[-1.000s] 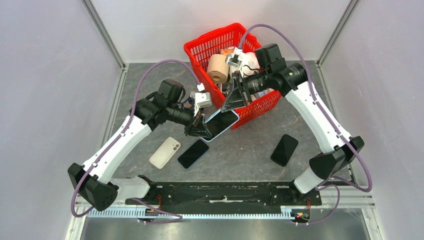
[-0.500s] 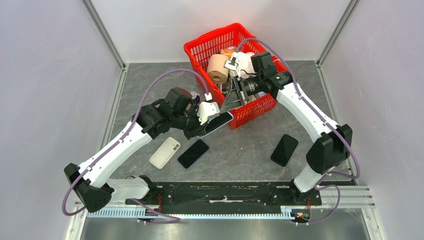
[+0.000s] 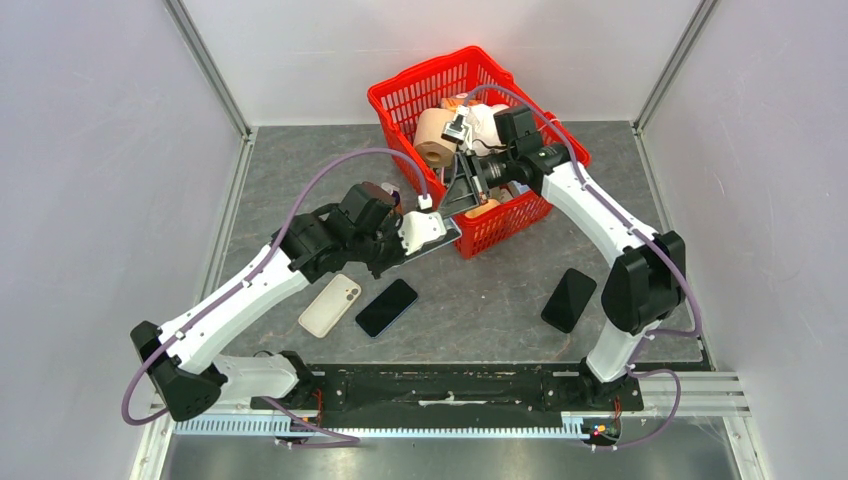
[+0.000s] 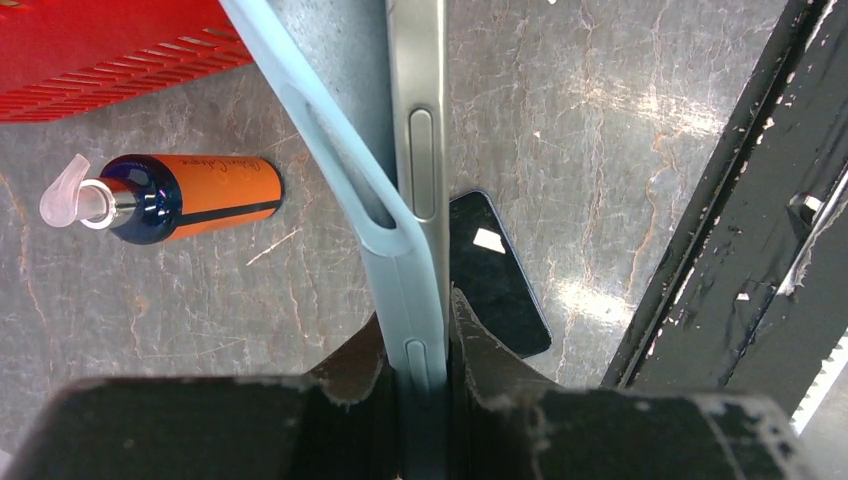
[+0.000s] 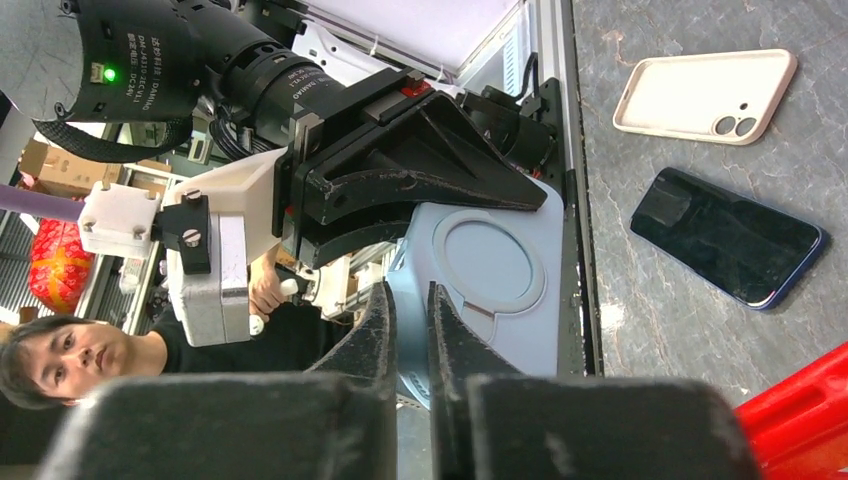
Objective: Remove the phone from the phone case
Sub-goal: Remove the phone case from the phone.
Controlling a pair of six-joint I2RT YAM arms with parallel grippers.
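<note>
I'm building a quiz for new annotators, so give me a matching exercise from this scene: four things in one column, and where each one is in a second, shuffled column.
Things:
1. light-blue case
2. cream case
3. paper roll
4. orange bottle

Places:
A. inside the red basket
B. standing upright on the table
C. clamped in the left gripper
D. flat on the table beside a dark phone

Pairs: 1-C, 2-D, 3-A, 4-B.
</note>
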